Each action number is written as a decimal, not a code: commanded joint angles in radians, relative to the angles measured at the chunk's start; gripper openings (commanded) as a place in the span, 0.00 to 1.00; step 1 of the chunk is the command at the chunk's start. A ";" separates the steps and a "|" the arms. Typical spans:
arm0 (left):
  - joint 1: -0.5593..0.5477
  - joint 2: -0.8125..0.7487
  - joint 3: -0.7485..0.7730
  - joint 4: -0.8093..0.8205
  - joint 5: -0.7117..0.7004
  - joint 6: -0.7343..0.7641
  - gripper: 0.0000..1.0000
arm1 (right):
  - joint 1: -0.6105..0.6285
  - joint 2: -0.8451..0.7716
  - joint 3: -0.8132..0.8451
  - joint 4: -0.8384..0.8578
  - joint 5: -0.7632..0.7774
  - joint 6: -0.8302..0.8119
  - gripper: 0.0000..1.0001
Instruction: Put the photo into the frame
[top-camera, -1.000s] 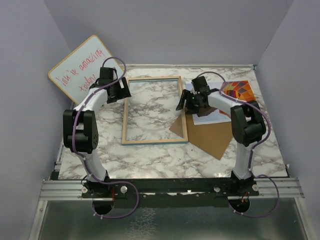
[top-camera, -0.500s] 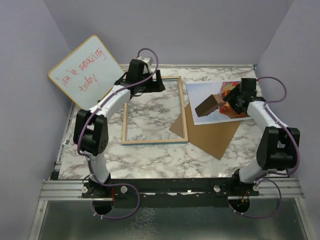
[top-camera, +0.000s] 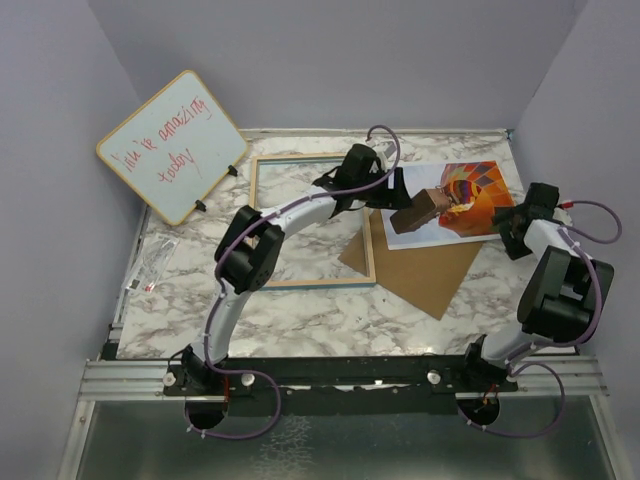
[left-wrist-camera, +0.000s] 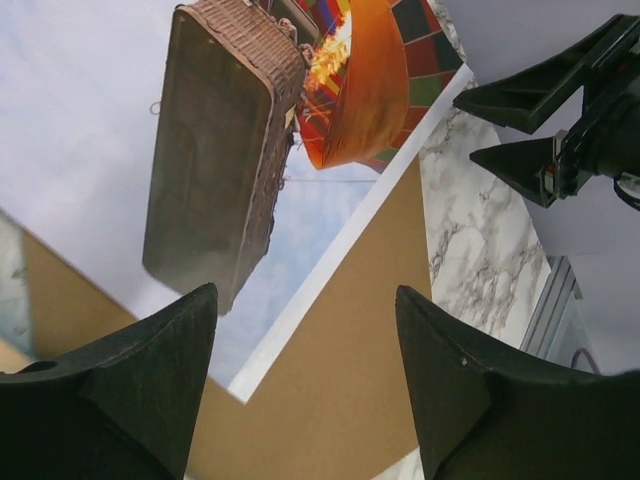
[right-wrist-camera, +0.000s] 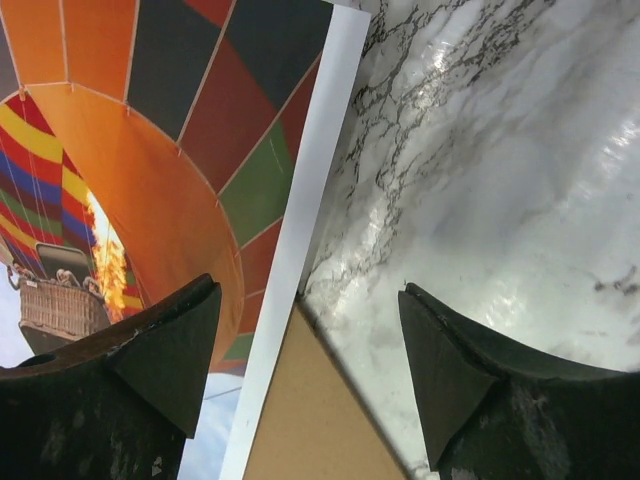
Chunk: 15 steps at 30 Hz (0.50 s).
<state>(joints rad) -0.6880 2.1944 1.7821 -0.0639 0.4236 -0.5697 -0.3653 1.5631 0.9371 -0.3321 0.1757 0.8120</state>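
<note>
The photo (top-camera: 455, 205), a hot-air balloon print, lies face up at the right of the table, partly over the brown backing board (top-camera: 425, 270). The frame (top-camera: 250, 230) lies pale wood side up at the middle. My left gripper (top-camera: 395, 192) reaches across the frame and hovers open by the photo's left edge. In the left wrist view its gripper (left-wrist-camera: 305, 380) is over the backing board (left-wrist-camera: 340, 350) and a corner of the photo (left-wrist-camera: 215, 150). My right gripper (top-camera: 510, 228) is open at the photo's right edge. In the right wrist view its gripper (right-wrist-camera: 310, 370) spans the photo's (right-wrist-camera: 150, 150) border and bare table.
A whiteboard (top-camera: 172, 145) with red handwriting leans at the back left. A small clear packet (top-camera: 150, 265) lies at the left table edge. The marble table (right-wrist-camera: 480, 150) is walled in on three sides. My right gripper also shows in the left wrist view (left-wrist-camera: 560, 130).
My left arm has swung right across the frame to the photo's left edge. My right gripper has drawn back rightwards off the photo to its right edge.
</note>
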 joint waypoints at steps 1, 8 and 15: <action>-0.012 0.136 0.129 0.116 0.058 -0.092 0.70 | -0.054 0.063 -0.052 0.165 -0.143 0.004 0.77; -0.031 0.271 0.186 0.283 0.118 -0.171 0.66 | -0.086 0.141 -0.118 0.392 -0.316 -0.029 0.76; -0.031 0.386 0.335 0.037 0.035 -0.164 0.64 | -0.100 0.209 -0.153 0.563 -0.424 -0.025 0.73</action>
<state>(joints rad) -0.7113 2.5256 2.0380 0.0948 0.4938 -0.7246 -0.4553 1.7142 0.8333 0.1375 -0.1436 0.8009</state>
